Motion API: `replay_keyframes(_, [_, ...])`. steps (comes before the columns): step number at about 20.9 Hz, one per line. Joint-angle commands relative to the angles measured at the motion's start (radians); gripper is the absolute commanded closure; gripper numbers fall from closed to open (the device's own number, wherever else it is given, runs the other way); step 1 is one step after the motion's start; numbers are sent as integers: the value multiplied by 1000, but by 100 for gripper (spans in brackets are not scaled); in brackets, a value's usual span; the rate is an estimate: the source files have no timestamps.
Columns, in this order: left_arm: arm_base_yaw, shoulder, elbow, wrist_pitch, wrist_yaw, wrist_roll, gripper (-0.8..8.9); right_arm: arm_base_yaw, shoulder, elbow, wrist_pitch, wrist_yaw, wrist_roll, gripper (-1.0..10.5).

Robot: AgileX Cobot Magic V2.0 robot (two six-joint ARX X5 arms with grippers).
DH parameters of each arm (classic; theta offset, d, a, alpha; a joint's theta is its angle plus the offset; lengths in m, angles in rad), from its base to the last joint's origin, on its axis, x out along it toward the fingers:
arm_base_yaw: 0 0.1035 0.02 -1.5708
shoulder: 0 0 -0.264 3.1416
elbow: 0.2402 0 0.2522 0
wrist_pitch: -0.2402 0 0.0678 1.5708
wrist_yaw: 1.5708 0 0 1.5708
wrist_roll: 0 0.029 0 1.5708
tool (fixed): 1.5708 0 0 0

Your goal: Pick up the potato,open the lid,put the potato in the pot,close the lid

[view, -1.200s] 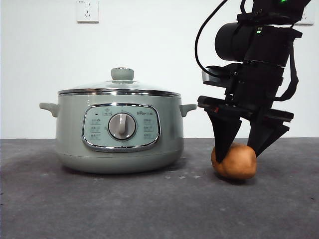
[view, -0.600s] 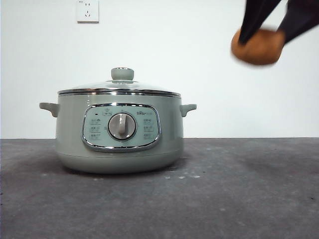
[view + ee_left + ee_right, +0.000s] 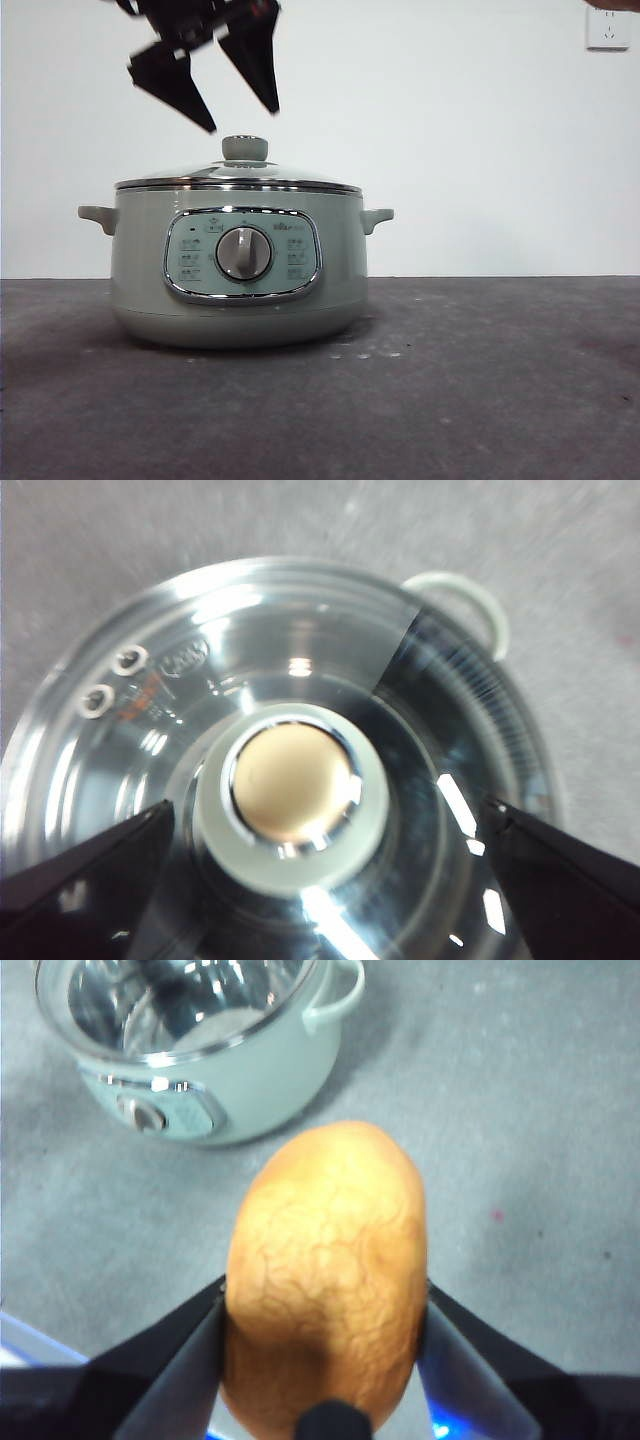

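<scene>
The sage-green pot stands on the dark table with the glass lid closed on it. My left gripper hangs open just above the lid's green knob, without touching it. In the left wrist view the knob lies between the gripper's spread jaws. My right gripper is shut on the orange-brown potato and holds it high above the table, off to the side of the pot. The potato is almost out of the front view.
A pot side handle shows beyond the lid rim. A white wall stands behind the table, with a socket at the upper right. The grey table surface lies to the right of the pot.
The right gripper has lifted the potato from the table, up and almost out of the front view. The left gripper has come in over the lid knob.
</scene>
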Motion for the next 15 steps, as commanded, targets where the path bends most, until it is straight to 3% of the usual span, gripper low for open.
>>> replay_keyframes(1, [-2, 35, 2, 31, -3, 13, 155, 0, -11, 0, -11, 0, 1, 958])
replay_keyframes(8, [-3, 60, 2, 91, -4, 12, 160, 0, -17, 0, -19, 0, 16, 958])
replay_keyframes(10, [-2, 60, 2, 84, -6, 11, 227, 0, -17, 0, -18, 0, 16, 958])
replay_keyframes(15, [-2, 69, 2, 76, -5, 12, 230, 0, -17, 0, -13, 0, 18, 958])
